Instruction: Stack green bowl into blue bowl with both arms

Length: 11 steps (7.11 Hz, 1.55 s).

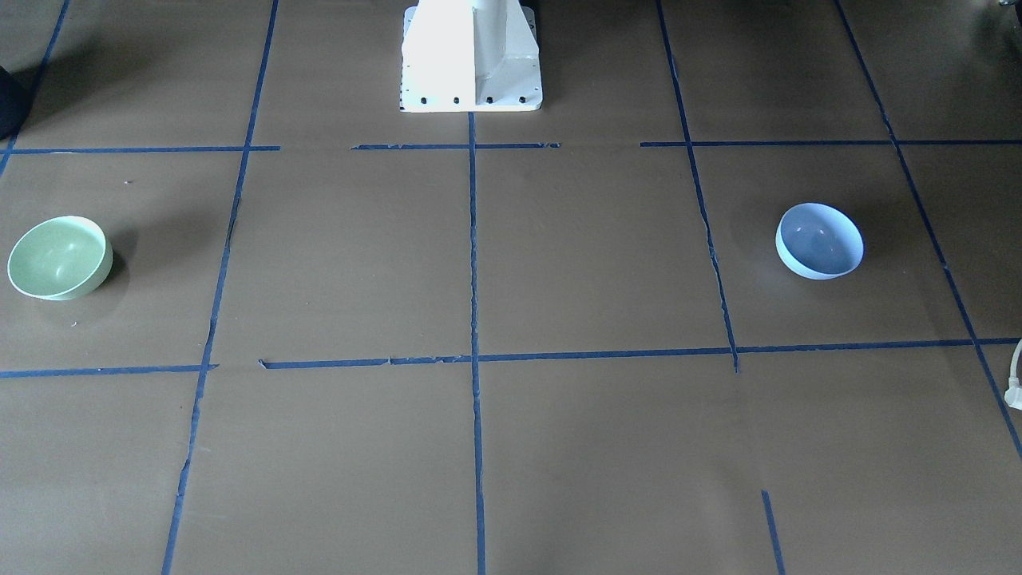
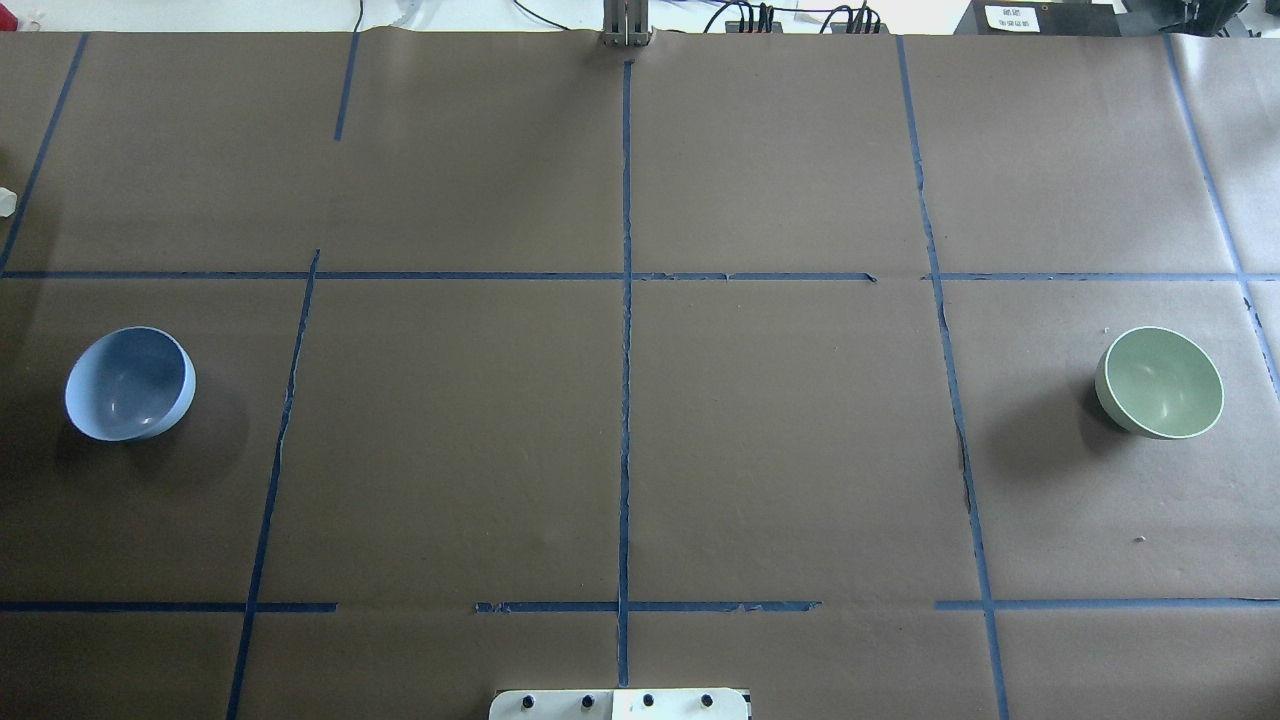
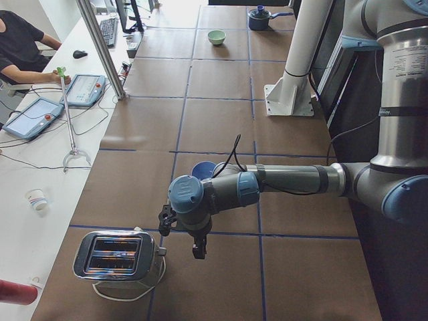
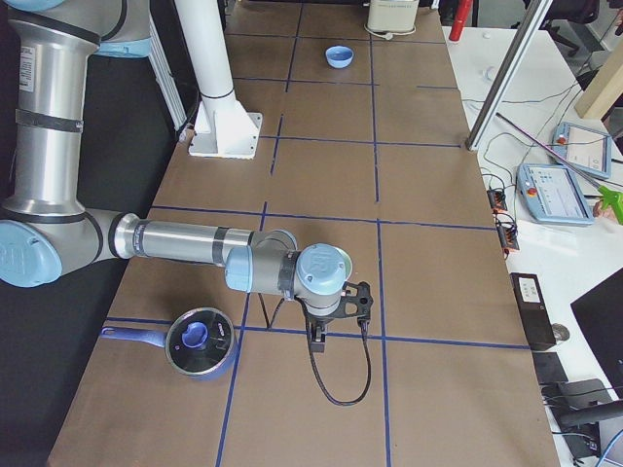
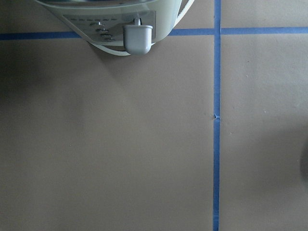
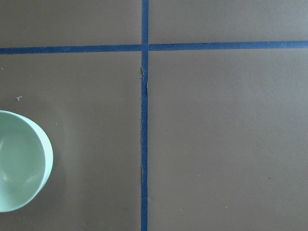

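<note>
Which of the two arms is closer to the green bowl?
Right. The right hand hangs close to the green bowl, which shows at its wrist view's edge. The left hand is far off at the other end, near the blue bowl and toaster.

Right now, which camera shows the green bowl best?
Overhead exterior: the green bowl shows whole, inside visible. Front-facing has it at the frame edge; right wrist crops it; exterior left shows it tiny; other views miss it.

Soft shadows are cast beside the green bowl [image 1: 60, 257] and blue bowl [image 1: 820, 240]; the white pedestal [image 1: 471, 56] is overexposed.
</note>
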Available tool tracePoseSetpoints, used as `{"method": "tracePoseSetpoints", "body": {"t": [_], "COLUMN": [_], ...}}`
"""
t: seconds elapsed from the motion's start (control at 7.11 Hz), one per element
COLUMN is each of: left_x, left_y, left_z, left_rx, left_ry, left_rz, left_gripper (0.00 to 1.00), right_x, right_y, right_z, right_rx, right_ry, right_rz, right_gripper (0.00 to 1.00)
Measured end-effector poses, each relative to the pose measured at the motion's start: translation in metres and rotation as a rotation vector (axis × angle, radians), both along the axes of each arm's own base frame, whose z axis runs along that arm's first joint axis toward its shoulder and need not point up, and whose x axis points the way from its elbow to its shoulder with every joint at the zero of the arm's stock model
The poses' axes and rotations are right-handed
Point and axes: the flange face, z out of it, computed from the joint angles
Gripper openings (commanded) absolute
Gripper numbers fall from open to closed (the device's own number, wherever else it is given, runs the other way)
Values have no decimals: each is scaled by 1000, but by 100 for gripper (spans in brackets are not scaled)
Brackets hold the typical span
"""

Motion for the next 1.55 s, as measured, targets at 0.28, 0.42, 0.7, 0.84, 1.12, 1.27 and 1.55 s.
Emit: {"method": "tracePoseSetpoints", "body": {"t": [0.28,0.42,0.7,0.84,1.12,1.27,1.55], "left_x": [1,1,1,1,1,2,22], "left_y": [-1,-1,-2,-3,-4,-4,-12], "left_z": [0,-1,-2,-2,-5,-8,-33], "left_rx": [3,7,22,29,39,46,42], "left_ry": [-1,-1,-2,-2,-3,7,88], "left_rz": [2,3,4,4,4,2,-56], "left_gripper": [100,100,100,100,100,100,100], "right_x": [5,6,6,6,6,6,7], "right_y": [-3,-4,-5,-6,-7,-9,-11], "right_z": [-4,-4,-6,-7,-10,-13,-22], "right_rx": [8,10,15,16,22,27,45], "right_ry": [1,1,1,1,2,2,4], "right_rz": [12,13,13,14,15,16,18], "right_gripper": [100,100,100,100,100,100,100]}}
